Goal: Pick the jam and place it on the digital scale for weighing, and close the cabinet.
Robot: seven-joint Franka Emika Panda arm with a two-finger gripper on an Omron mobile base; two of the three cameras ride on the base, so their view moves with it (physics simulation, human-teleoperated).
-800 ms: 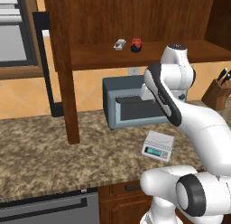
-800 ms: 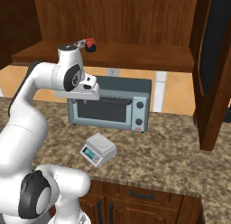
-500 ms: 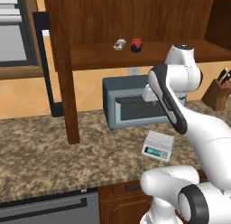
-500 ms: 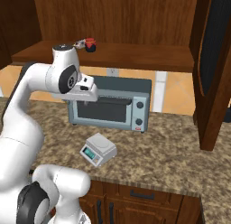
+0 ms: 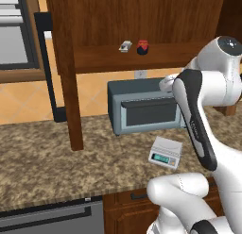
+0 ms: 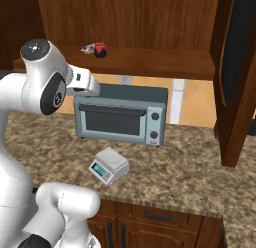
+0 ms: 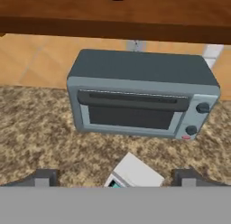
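Jam (image 5: 142,46) and small grey box (image 5: 125,46) on open cabinet (image 5: 142,63) shelf above toaster oven (image 5: 146,112); scale (image 5: 165,152) bare in front; gripper (image 7: 115,178) fingers apart, empty.

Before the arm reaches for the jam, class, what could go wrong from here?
1. The jam sits close beside a small grey-white item on the cabinet shelf; the open end effector might knock that item.
2. The toaster oven stands under the shelf, behind the digital scale; the arm could clip it.
3. The scale is small, so the jar might land off-centre.
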